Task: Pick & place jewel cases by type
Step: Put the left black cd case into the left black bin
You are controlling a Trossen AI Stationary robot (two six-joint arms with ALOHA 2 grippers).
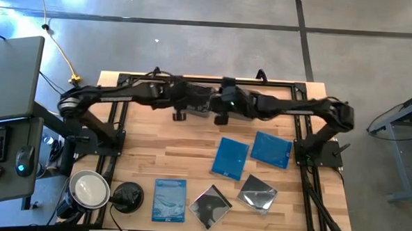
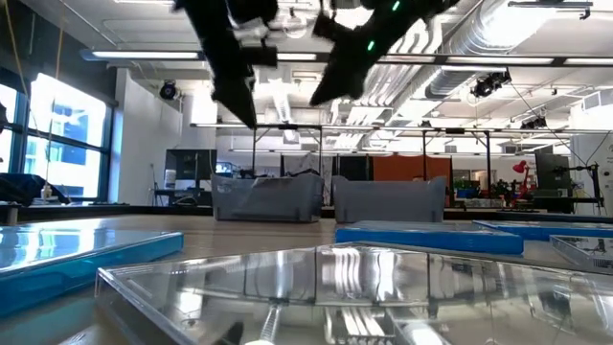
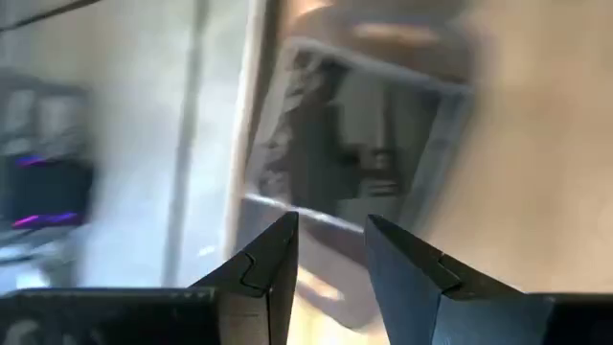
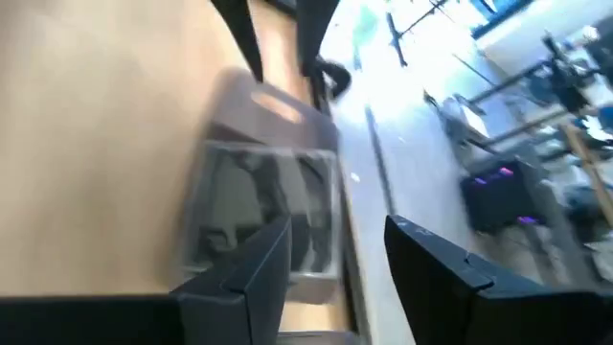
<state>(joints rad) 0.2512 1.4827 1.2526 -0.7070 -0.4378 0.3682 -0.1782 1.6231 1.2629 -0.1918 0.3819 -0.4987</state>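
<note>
Five jewel cases lie flat on the near half of the table: two blue ones (image 1: 230, 158) (image 1: 271, 149), a paler printed one (image 1: 169, 199), and two clear ones showing shiny discs (image 1: 210, 205) (image 1: 257, 194). My left gripper (image 1: 180, 114) and my right gripper (image 1: 222, 118) hang side by side above the far middle of the table, both open and empty. Each wrist view looks down on a smoky tub, the left one in both.
The two smoky tubs (image 2: 268, 199) (image 2: 388, 201) stand side by side near the far edge, below the arms. A round black disc-shaped object (image 1: 127, 195) and a white-topped round container (image 1: 90, 190) sit at the near left corner. Bare wood lies between the tubs and the cases.
</note>
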